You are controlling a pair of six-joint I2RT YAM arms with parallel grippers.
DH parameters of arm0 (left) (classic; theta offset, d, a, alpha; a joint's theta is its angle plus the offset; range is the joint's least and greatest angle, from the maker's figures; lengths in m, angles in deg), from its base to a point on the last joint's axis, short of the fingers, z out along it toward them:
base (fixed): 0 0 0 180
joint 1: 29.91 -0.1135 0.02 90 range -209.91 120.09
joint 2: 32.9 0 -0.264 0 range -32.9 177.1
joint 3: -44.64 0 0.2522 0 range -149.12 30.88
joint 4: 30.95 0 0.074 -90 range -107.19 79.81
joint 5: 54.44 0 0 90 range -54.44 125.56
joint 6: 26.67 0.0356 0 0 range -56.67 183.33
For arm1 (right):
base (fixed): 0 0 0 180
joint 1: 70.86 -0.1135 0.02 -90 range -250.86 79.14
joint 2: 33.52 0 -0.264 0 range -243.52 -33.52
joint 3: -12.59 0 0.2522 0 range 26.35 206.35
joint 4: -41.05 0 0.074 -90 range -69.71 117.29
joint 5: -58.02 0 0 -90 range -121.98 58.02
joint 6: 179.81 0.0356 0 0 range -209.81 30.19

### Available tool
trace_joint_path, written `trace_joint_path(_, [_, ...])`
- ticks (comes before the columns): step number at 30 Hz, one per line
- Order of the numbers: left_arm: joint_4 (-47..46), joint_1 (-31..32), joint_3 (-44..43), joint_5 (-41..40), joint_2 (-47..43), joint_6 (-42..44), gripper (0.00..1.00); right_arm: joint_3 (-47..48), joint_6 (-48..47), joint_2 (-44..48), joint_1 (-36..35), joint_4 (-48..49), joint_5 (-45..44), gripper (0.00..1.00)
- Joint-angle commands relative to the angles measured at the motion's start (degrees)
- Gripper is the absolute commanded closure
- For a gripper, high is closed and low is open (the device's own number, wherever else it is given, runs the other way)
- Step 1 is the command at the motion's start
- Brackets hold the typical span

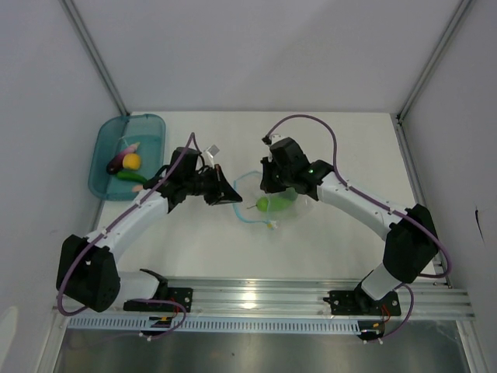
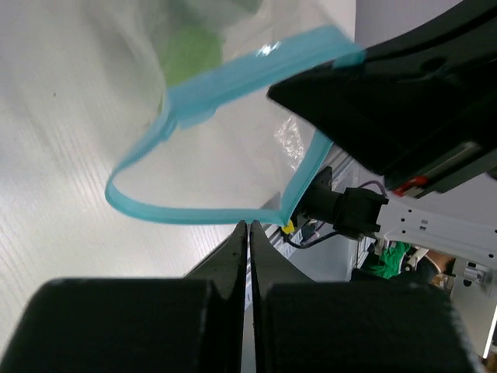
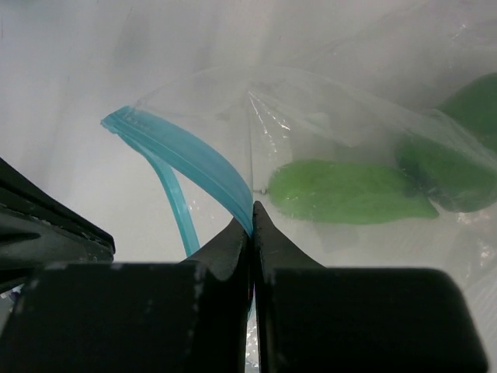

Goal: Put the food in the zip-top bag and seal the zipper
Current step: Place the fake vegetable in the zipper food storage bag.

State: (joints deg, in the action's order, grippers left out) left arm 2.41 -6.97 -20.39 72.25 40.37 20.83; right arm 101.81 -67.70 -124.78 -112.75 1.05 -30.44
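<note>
Jaws on both arms are pressed together over mid-worktop. The left gripper [image 2: 248, 227] sets its tips against the zipper [image 2: 194, 215]; it holds nothing. The right gripper [image 3: 252, 211] pinches the zipper across the gaping mouth. The zip-top bag [image 3: 326, 101] lies between them, green food pieces [image 3: 345, 190] inside. In the far-left corner, a teal tub [image 1: 105, 148] holds the eggplant [image 1: 116, 164] and yellow fruit [image 1: 133, 161].

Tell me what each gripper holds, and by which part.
The right gripper pinches the zip-top bag by its light blue zipper strip. The left gripper is shut right at that strip; it holds nothing.
</note>
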Motion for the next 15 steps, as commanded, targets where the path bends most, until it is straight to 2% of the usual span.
trace_joint_path(1, [-0.7,0.4,-5.7,-0.3,0.4,0.5,0.99,-0.8,-0.8,2.8,-0.1,1.4,-0.3,1.00])
trace_joint_path(3, [0.5,0.4,-6.0,-3.4,-0.7,1.2,0.99,-0.5,-0.4,2.8,0.2,0.6,-0.2,1.00])
trace_joint_path(7, [-0.8,0.4,-2.8,-11.6,-8.5,2.4,0.98,0.1,-0.2,3.5,0.4,0.1,-0.4,1.00])
trace_joint_path(10, [2.2,0.4,-3.3,-19.2,-13.6,3.8,0.76,1.3,0.0,3.5,0.3,-0.8,0.0,1.00])
trace_joint_path(11, [3.1,0.2,-4.1,-20.2,-13.9,4.2,0.63,1.4,0.0,3.5,0.2,-0.7,0.1,1.00])
trace_joint_path(15, [6.6,-1.1,-7.3,-21.7,-12.1,5.4,0.48,1.0,0.0,3.6,0.0,-0.9,0.3,1.00])
